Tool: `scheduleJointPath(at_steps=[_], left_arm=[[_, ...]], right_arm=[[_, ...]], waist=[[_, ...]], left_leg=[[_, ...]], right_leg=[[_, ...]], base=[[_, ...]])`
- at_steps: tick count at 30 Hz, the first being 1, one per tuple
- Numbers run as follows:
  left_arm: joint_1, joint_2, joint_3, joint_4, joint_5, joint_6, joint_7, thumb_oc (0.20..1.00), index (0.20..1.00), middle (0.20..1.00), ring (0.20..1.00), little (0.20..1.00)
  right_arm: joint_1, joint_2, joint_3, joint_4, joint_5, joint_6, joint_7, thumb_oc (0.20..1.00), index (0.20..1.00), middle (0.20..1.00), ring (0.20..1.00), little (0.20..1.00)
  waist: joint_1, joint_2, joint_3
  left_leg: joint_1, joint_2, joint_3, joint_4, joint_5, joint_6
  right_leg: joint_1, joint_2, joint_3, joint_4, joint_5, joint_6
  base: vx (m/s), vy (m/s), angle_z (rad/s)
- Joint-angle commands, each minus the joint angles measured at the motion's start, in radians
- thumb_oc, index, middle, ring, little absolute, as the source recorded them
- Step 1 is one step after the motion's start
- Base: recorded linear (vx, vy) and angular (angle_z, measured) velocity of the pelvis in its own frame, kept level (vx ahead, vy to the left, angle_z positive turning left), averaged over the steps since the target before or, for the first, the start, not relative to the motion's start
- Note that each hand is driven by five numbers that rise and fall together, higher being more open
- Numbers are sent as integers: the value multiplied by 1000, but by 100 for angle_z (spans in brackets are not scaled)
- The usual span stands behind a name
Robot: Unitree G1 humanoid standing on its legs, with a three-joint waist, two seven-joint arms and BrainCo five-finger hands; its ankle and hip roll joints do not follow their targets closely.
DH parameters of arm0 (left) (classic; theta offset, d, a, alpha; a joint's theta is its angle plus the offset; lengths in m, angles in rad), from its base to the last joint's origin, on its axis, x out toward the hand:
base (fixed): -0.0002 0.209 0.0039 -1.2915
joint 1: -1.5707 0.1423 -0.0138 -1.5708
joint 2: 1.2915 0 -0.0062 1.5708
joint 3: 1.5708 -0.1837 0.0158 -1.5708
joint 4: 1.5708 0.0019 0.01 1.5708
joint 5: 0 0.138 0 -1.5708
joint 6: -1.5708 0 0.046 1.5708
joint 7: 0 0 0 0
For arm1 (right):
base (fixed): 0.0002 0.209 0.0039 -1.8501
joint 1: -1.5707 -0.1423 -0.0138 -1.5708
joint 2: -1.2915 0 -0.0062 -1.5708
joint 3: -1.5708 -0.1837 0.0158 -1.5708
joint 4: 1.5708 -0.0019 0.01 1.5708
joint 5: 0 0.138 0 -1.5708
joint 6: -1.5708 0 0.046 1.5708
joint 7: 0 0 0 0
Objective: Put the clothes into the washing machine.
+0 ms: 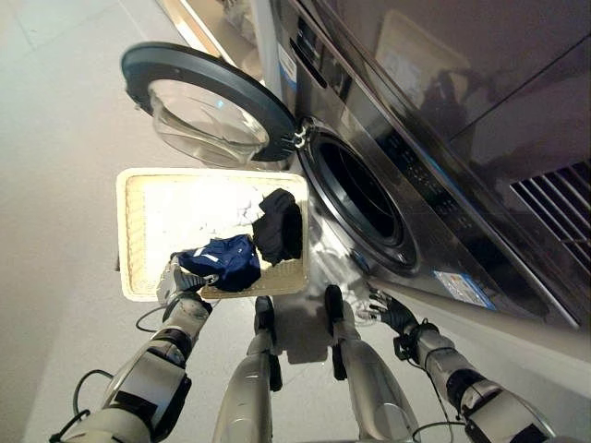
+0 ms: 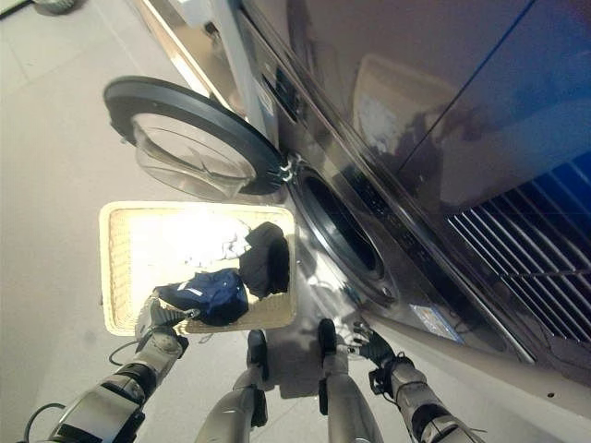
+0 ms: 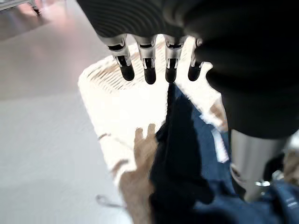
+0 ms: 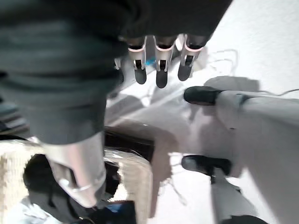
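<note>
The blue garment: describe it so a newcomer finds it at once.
Below the washer's open door sits a pale basket on the floor. The blue garment lies at its near edge, by the left hand, beside a black one and white ones.

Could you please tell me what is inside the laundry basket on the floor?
The basket holds a blue garment, a black garment and white cloth. Anything beneath them is hidden.

No text or number can be read. The washing machine point(image 1: 388, 185) carries a small sticker point(image 1: 459, 287) below its door opening and another near its top edge, print too small to read.
</note>
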Motion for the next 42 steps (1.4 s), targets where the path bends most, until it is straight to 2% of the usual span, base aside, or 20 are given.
scheduleJointPath(at_steps=[1, 5, 13, 16, 18, 21, 22, 24, 25, 28, 29, 33, 34, 35, 38, 39, 40, 42], left_arm=[[-17, 61, 4, 50, -56, 69, -28, 1000, 1000, 1000, 1000, 1000], [-71, 91, -8, 52, -113, 91, -53, 1000, 1000, 1000, 1000, 1000], [-154, 119, -26, 36, -238, 56, -97, 1000, 1000, 1000, 1000, 1000], [-183, 126, -30, 13, -285, -14, -106, 1000, 1000, 1000, 1000, 1000], [-212, 130, -16, -30, -364, -117, -123, 1000, 1000, 1000, 1000, 1000], [-230, 133, 3, -72, -439, -206, -128, 1000, 1000, 1000, 1000, 1000], [-234, 124, 25, -129, -510, -272, -134, 1000, 1000, 1000, 1000, 1000], [-234, 123, 27, -135, -521, -286, -137, 1000, 1000, 1000, 1000, 1000], [-232, 101, 43, -206, -580, -338, -134, 1000, 1000, 1000, 1000, 1000], [-229, 92, 45, -227, -584, -353, -128, 1000, 1000, 1000, 1000, 1000], [-227, 76, 40, -247, -535, -357, -95, 1000, 1000, 1000, 1000, 1000], [-222, 64, 23, -252, -486, -332, -34, 1000, 1000, 1000, 1000, 1000], [-218, 62, 21, -251, -438, -329, -15, 1000, 1000, 1000, 1000, 1000], [-208, 65, 8, -255, -385, -330, 13, 1000, 1000, 1000, 1000, 1000], [-197, 71, -1, -270, -378, -334, 35, 1000, 1000, 1000, 1000, 1000], [-163, 76, 1, -297, -372, -361, 52, 1000, 1000, 1000, 1000, 1000], [-167, 77, 1, -297, -372, -361, 52, 1000, 1000, 1000, 1000, 1000], [-110, 71, 10, -348, -380, -391, 70, 1000, 1000, 1000, 1000, 1000]], right_arm=[[16, 0, 53, -86, 48, 7, -29, 1000, 1000, 1000, 1000, 1000], [-3, -11, 74, -147, 86, 6, -49, 1000, 1000, 1000, 1000, 1000], [-25, -34, 96, -255, 162, -7, -65, 1000, 1000, 1000, 1000, 1000], [-30, -44, 103, -291, 202, -13, -70, 1000, 1000, 1000, 1000, 1000], [-36, -48, 105, -313, 234, -16, -70, 1000, 1000, 1000, 1000, 1000], [-32, -44, 106, -321, 246, -29, -69, 1000, 1000, 1000, 1000, 1000], [-23, -29, 109, -330, 257, -37, -73, 1000, 1000, 1000, 1000, 1000], [-22, -26, 110, -331, 257, -38, -75, 1000, 1000, 1000, 1000, 1000], [-13, -6, 113, -336, 268, -44, -85, 1000, 1000, 1000, 1000, 1000], [-9, 1, 114, -336, 272, -47, -89, 1000, 1000, 1000, 1000, 1000], [-7, 15, 111, -330, 289, -46, -88, 1000, 1000, 1000, 1000, 1000], [-5, 25, 110, -318, 289, -45, -78, 1000, 1000, 1000, 1000, 1000], [-5, 26, 110, -316, 286, -43, -74, 1000, 1000, 1000, 1000, 1000], [-3, 24, 111, -314, 283, -43, -74, 1000, 1000, 1000, 1000, 1000], [-3, 18, 108, -316, 280, -43, -70, 1000, 1000, 1000, 1000, 1000], [6, 10, 102, -312, 280, -44, -68, 1000, 1000, 1000, 1000, 1000], [2, 10, 101, -312, 280, -44, -68, 1000, 1000, 1000, 1000, 1000], [18, 6, 91, -311, 269, -46, -74, 1000, 1000, 1000, 1000, 1000]], waist=[[-22, -77, -16], [-46, -96, -16], [-67, -108, -16], [-64, -112, -16], [-63, -123, -16], [-61, -131, -16], [-56, -142, -16], [-55, -143, -16], [-48, -158, -16], [-46, -164, -16], [-41, -174, -16], [-37, -178, -16], [-36, -177, -16], [-32, -172, -16], [-33, -166, -16], [-19, -149, -16], [-24, -151, -16], [-7, -130, -16]], left_leg=[[-155, -84, 6, 208, -90, 18], [-288, -89, 6, 301, -115, 14], [-466, -84, -22, 410, -143, 9], [-529, -77, -41, 468, -170, 9], [-568, -77, -54, 491, -178, 10], [-597, -76, -68, 504, -184, 9], [-616, -78, -83, 511, -189, 7], [-619, -78, -85, 512, -190, 6], [-628, -80, -100, 513, -195, 3], [-627, -81, -106, 513, -197, 1], [-618, -84, -115, 500, -198, -2], [-586, -85, -116, 470, -188, -6], [-572, -84, -117, 457, -183, -7], [-552, -86, -115, 441, -175, -9], [-539, -91, -115, 421, -156, -10], [-507, -89, -115, 409, -157, -12], [-511, -93, -115, 402, -146, -12], [-476, -93, -119, 390, -149, -14]], right_leg=[[-137, -5, 14, 12, 69, 46], [-257, -8, 11, 46, 85, 43], [-431, -11, 2, 120, 85, 42], [-489, -6, -4, 165, 68, 40], [-523, 1, -9, 188, 63, 37], [-547, 5, -15, 198, 61, 37], [-558, 8, -19, 201, 61, 38], [-559, 9, -20, 201, 61, 38], [-564, 13, -28, 199, 64, 40], [-561, 15, -32, 196, 66, 40], [-553, 19, -38, 185, 70, 42], [-526, 23, -41, 167, 74, 44], [-515, 24, -42, 163, 72, 43], [-498, 25, -42, 157, 71, 40], [-490, 19, -43, 154, 74, 38], [-459, 24, -42, 156, 56, 34], [-464, 19, -42, 152, 63, 34], [-431, 24, -39, 156, 44, 30]], base=[[-46, 19, -3], [-46, 1, -2], [-37, -17, -2], [-9, -72, -3], [-16, -114, 2], [-22, -130, 4], [-24, -156, 3], [-18, -150, 2], [-16, -188, 3], [-11, -124, 8], [-10, -129, 10], [-8, -90, 2], [-17, -38, 3], [-15, -29, 4], [-24, -9, 5], [-39, -6, 6], [-31, -3, 6], [-22, -7, 5]])
